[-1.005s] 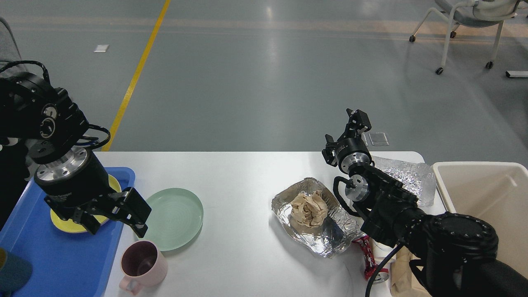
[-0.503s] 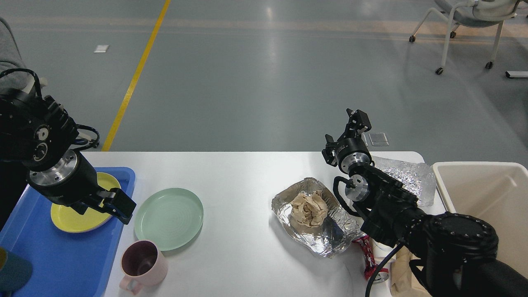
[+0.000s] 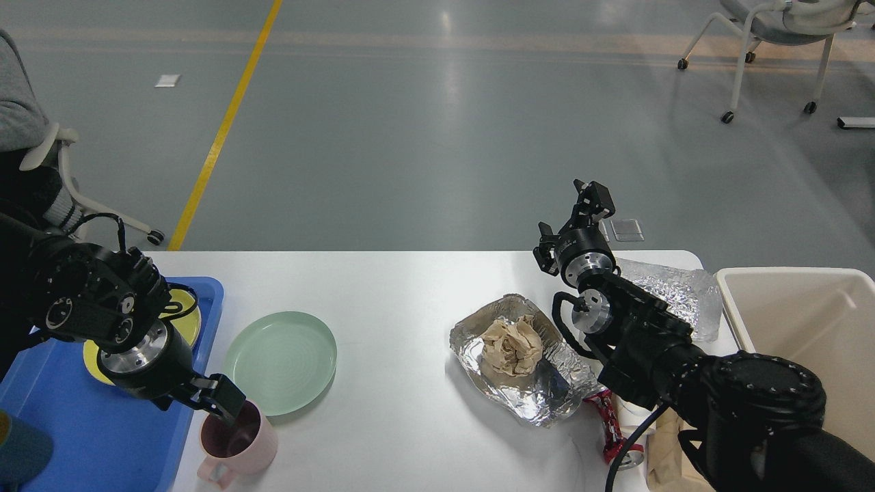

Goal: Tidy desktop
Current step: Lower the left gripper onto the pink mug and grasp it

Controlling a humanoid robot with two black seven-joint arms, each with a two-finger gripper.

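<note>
The white desktop (image 3: 396, 301) carries a pale green plate (image 3: 280, 362), a pink mug (image 3: 239, 441) at the front left, and a crumpled foil tray (image 3: 547, 393) holding a ball of brown paper (image 3: 509, 345). My left gripper (image 3: 198, 402) is a little above the mug's rim, jaws apart, with one finger (image 3: 227, 404) over the mug's mouth; it holds nothing. My right gripper (image 3: 592, 195) is raised above the desktop's far edge, small and dark, well clear of the foil tray.
A blue tray (image 3: 102, 430) at the left holds a yellow plate (image 3: 184, 321) and a teal cup (image 3: 20, 451). A beige bin (image 3: 806, 321) stands at the right, with crinkled silver film (image 3: 673, 290) beside it. A crushed red can (image 3: 608, 420) and brown paper (image 3: 666, 454) lie at the front right.
My left arm has swung down and toward me, from above the yellow plate on the blue tray to a little above the pink mug's rim. The right arm has not moved.
</note>
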